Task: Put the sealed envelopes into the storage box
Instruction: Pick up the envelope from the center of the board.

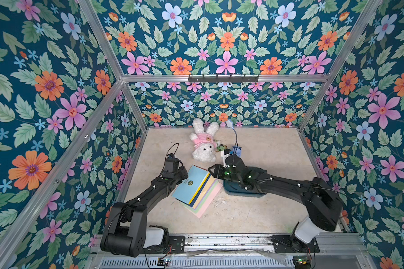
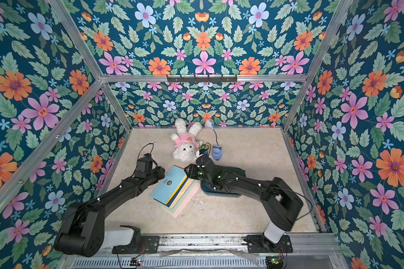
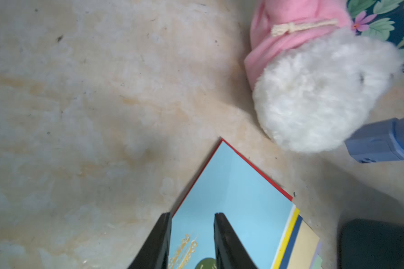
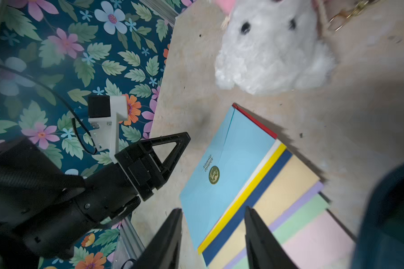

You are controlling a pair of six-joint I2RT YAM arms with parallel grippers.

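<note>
Hovering the left gripper (image 3: 193, 216) and right gripper (image 4: 212, 210), jaws spread and empty, over the fanned stack of flat coloured paper envelopes (image 1: 197, 189) lying just beside the shallow dark teal plastic tub (image 1: 233, 191); likely risking pinching several together; or skidding the top one, flat edges giving little purchase.

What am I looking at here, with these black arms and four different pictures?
Two robot arms stand at a table. Two pictures look down from overhead; the other two come from a camera on each arm's wrist. On the table lie a fanned stack of coloured envelopes, a dark teal storage box partly under one arm, a plush rabbit and a small blue toy. The left end effector and right end effector, the pincers at the arm tips, are both open at the stack, holding nothing.
</note>
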